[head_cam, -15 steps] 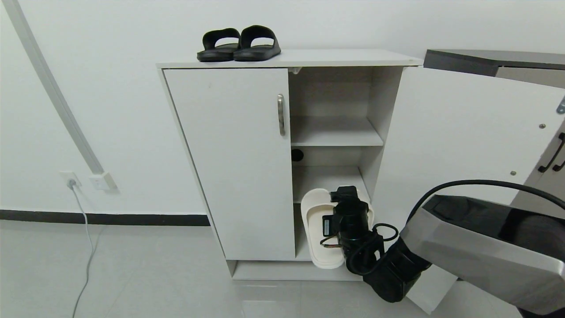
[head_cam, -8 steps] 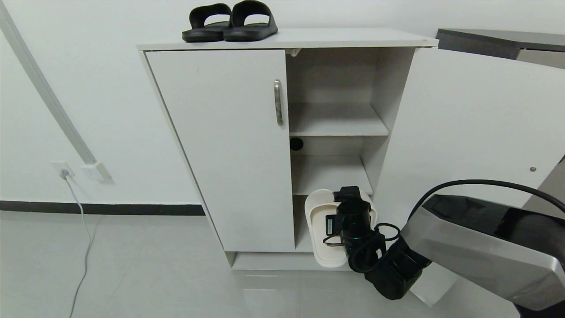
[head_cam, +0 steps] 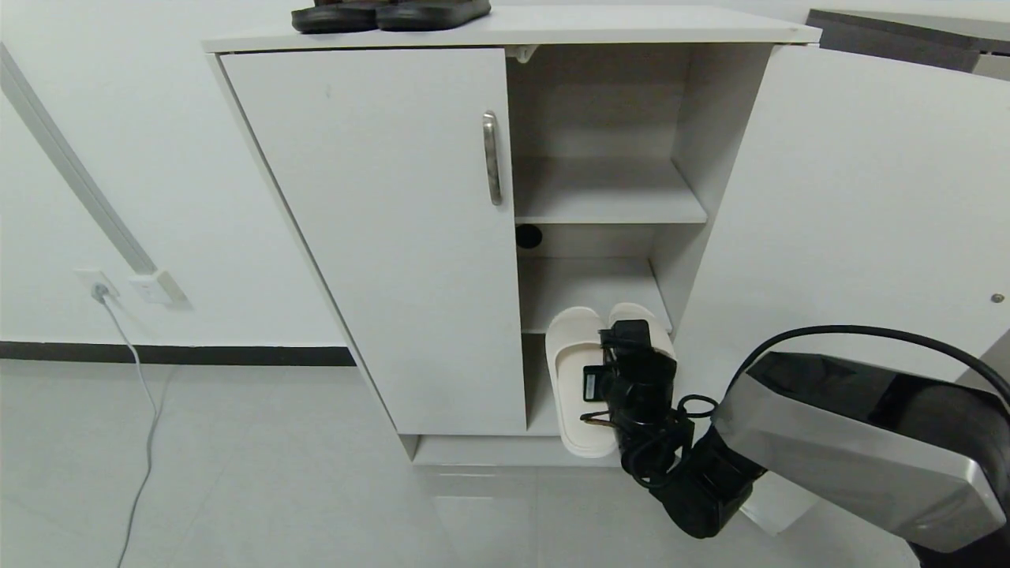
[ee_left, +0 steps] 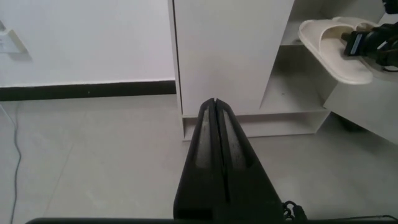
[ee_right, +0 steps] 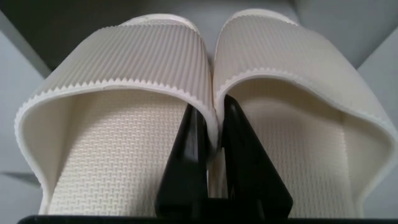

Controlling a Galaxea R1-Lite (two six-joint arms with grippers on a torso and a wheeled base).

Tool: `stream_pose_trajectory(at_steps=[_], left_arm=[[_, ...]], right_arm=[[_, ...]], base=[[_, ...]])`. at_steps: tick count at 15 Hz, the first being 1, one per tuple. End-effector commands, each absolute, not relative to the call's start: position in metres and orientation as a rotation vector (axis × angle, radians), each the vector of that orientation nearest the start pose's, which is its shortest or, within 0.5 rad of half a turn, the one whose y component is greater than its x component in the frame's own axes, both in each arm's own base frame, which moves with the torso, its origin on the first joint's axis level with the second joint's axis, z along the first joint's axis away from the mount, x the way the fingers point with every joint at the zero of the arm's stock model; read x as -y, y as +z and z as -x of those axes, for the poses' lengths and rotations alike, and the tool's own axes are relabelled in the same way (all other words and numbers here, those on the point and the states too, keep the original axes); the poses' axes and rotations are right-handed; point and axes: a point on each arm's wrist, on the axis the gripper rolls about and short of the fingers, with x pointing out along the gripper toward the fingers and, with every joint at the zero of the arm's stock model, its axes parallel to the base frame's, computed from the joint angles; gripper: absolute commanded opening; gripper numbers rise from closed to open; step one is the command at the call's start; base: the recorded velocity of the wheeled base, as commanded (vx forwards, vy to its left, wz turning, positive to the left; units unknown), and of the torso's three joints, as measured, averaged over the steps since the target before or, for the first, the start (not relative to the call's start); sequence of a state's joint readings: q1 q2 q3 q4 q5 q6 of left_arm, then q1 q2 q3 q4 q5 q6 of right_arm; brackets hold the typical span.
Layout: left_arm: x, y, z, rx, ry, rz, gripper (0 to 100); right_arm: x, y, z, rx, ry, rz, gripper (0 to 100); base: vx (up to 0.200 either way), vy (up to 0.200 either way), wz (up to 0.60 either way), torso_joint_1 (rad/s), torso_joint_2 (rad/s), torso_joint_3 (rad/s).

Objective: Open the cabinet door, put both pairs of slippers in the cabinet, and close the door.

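Observation:
The white cabinet (head_cam: 371, 237) has its right door (head_cam: 852, 205) swung open and its left door shut. My right gripper (head_cam: 631, 335) is shut on the pair of white slippers (head_cam: 572, 371), pinching their inner straps (ee_right: 214, 112) together, and holds them at the mouth of the lowest compartment, toes inward. The pair of black slippers (head_cam: 390, 14) rests on the cabinet top at its left end. My left gripper (ee_left: 214, 109) is shut with nothing in it and hangs low over the floor, in front of the shut left door; the white slippers (ee_left: 333, 46) show off to its side.
Two bare shelves (head_cam: 607, 193) sit above the lowest compartment. A wall socket with a grey cable (head_cam: 130, 394) is on the left, a diagonal conduit (head_cam: 71, 166) above it. A grey cabinet (head_cam: 907, 35) stands behind the open door. Tiled floor (head_cam: 237, 489) lies in front.
The head view has shifted closer and lower, so the cabinet looks bigger and higher. My right gripper has kept the white slippers at the mouth of the lowest compartment.

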State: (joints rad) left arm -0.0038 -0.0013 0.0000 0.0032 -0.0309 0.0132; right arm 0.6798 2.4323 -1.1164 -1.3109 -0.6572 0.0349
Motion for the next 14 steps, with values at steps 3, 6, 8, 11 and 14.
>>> stream_pose_trajectory(at_steps=[3,6,8,11,14], left_arm=[[0.0006,0.0752,0.0228,-0.003,-0.035,-0.014,0],[0.0006,0.0752,0.0228,-0.003,-0.034,-0.014,0],[0.0006,0.0752,0.0228,-0.003,-0.037,-0.012,0],[0.0006,0.0752,0.0227,-0.004,-0.037,-0.014,0],[0.0006,0.0752,0.0227,-0.004,-0.037,-0.014,0]], right_arm=[[-0.2655,0.0245,-0.3571,-0.018,0.011,0.011,0],[-0.2657,0.0242,-0.3573,-0.018,0.012,0.013,0],[-0.2652,0.0242,-0.3577,-0.018,0.011,0.011,0],[-0.2643,0.0255,-0.3589,-0.015,0.008,0.008,0],[-0.2644,0.0272,-0.3590,-0.011,0.008,0.005,0]], base=[[0.000,0.000,0.00,0.000,0.00,0.000],[0.000,0.000,0.00,0.000,0.00,0.000],[0.000,0.000,0.00,0.000,0.00,0.000],[0.200,0.000,0.00,-0.001,0.01,0.004],[0.200,0.000,0.00,0.004,0.00,0.002]])
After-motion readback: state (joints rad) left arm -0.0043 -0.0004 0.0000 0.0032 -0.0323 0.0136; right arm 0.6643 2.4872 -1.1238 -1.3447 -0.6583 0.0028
